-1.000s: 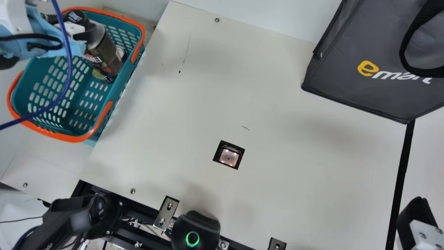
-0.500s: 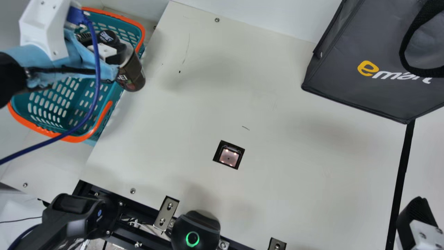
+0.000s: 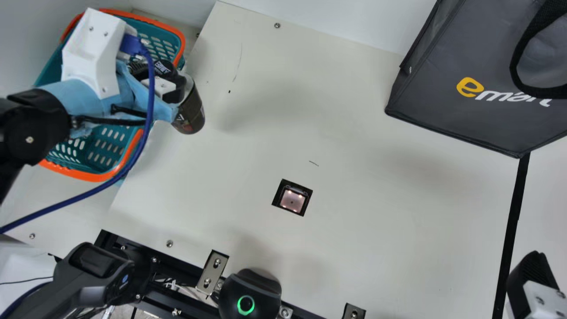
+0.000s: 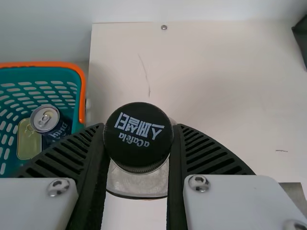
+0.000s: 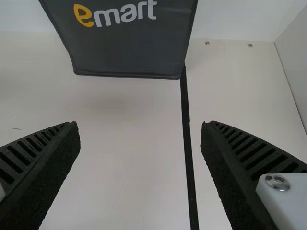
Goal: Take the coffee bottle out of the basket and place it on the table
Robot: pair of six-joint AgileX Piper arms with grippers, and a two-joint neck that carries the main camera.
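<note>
Left hand (image 4: 139,127) clamped on coffee bottle (image 3: 190,113) about its cap (image 4: 136,143), over worktop (image 3: 354,221), far left, beside basket (image 3: 93,176). Right hand (image 5: 140,123) spread, empty. Bottle probably stiff, weighty, smooth; top hold could let base swing.

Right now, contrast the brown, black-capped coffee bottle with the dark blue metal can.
The coffee bottle has a black cap; the blue can has a silver top with a pull tab. The bottle is held by the black-fingered left gripper, outside the teal, orange-rimmed basket; the can rests inside it. Both are round.
</note>
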